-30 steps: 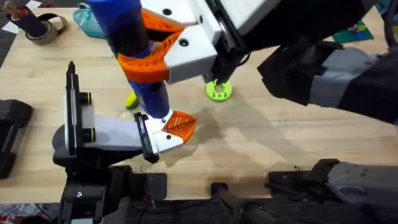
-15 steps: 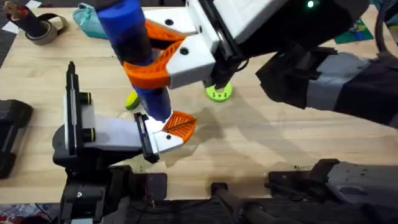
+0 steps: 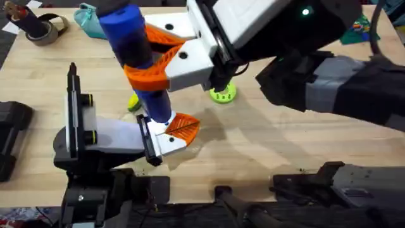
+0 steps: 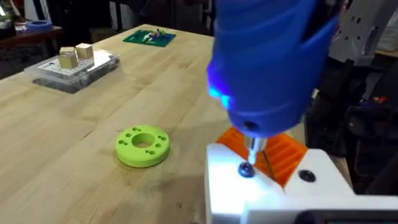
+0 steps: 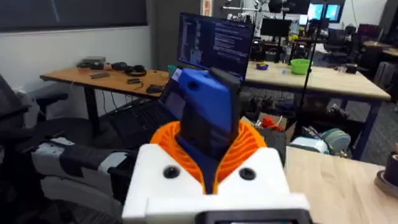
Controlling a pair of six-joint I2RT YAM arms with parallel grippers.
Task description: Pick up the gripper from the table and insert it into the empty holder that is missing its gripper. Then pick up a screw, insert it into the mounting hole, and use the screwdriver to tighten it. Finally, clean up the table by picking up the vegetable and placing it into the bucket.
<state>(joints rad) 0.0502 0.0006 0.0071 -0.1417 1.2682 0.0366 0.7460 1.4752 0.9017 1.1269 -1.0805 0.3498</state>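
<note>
The tabletop [image 3: 266, 152] is seen from overhead; the screwdriver [image 3: 136, 57] is viewed closely from both wrists, [image 4: 267, 62] and [image 5: 208, 106].

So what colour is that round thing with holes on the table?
Bright green disc, clearest in the left wrist view.

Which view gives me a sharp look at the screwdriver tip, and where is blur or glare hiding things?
Left wrist: the screw and holder are fairly sharp, while the screwdriver handle looms soft, its blue glow no real glare. Overhead: the right claw sits close, large and blurred, covering the table behind. Right wrist: handle sharp, tip hidden.
</note>
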